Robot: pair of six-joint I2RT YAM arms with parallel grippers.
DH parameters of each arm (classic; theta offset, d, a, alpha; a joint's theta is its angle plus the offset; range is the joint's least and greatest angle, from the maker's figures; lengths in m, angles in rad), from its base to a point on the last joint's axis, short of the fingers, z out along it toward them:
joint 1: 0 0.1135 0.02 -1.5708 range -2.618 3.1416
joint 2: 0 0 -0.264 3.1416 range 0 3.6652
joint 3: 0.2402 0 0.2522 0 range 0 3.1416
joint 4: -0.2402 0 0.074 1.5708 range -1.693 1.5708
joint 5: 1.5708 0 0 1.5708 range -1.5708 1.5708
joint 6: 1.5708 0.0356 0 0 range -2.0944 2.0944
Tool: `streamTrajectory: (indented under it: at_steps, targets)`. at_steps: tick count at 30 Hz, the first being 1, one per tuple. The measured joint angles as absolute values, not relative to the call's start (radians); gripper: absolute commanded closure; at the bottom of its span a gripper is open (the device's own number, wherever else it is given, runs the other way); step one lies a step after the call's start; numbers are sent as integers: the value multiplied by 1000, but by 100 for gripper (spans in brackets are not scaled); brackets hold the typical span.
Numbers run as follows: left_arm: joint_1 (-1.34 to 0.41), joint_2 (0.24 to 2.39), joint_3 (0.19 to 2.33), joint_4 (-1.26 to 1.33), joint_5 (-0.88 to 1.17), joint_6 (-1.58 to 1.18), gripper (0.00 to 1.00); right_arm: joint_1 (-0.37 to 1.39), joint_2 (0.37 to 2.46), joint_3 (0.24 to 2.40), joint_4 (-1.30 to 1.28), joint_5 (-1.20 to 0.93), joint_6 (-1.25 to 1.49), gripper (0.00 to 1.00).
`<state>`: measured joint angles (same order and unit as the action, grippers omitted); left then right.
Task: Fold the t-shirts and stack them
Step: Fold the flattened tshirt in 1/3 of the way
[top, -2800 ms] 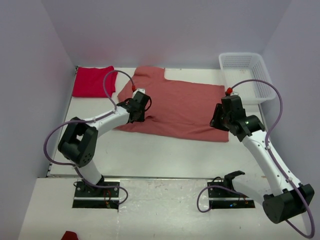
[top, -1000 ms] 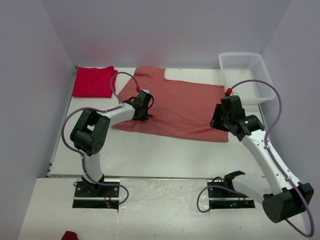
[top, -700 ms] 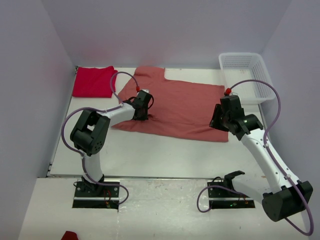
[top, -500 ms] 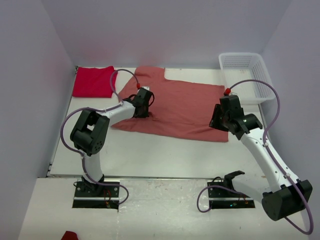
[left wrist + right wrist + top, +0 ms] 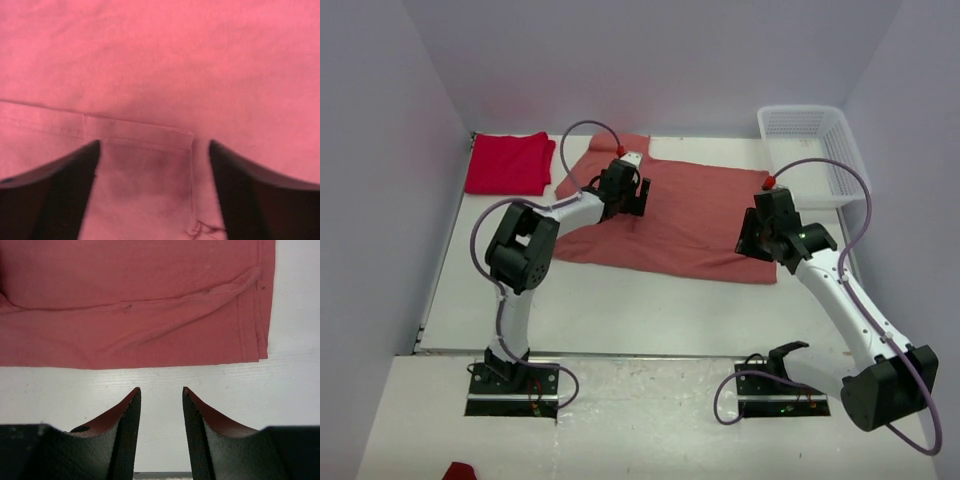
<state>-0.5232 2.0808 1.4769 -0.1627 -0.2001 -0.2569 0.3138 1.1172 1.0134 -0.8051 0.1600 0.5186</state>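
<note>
Left gripper point(image 5: 152, 150) is spread wide, low over a stitched hem of the salmon-pink t-shirt point(image 5: 700, 215) — nothing is pinched. Right gripper point(image 5: 160, 392) is narrowly parted and empty, held over bare table point(image 5: 620, 310) just beside that shirt's edge. Red t-shirt point(image 5: 505, 163), far left, is judged already folded. The pink one lies partly folded — finishing the fold and stacking are left to do.

Salmon-pink tee point(image 5: 690, 215) lies partly folded; red tee point(image 5: 507, 163) sits folded.
</note>
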Motion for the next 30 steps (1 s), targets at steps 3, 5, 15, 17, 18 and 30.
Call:
streamTrajectory:
  at_steps: [3,5,15,17,18,30]
  targets:
    - [-521,2085,1392,-33,-181,-186,0,314,1127,1002,-795,146,519,60]
    - [-519,2044,1307,32,-172,-154,0,314,1125,991,-790,138,519,60]
    - [-562,1416,1021,66,-377,-313,46,314,1126,981,-774,105,519,96]
    - [-577,1385,1049,19,-366,-357,100,314,1135,981,-764,94,513,100]
    - [-578,1398,1075,-17,-359,-371,100,314,1145,982,-761,93,513,100]
    - [-574,1676,1105,-348,-238,-532,100,337,1518,1093,-682,35,494,100]
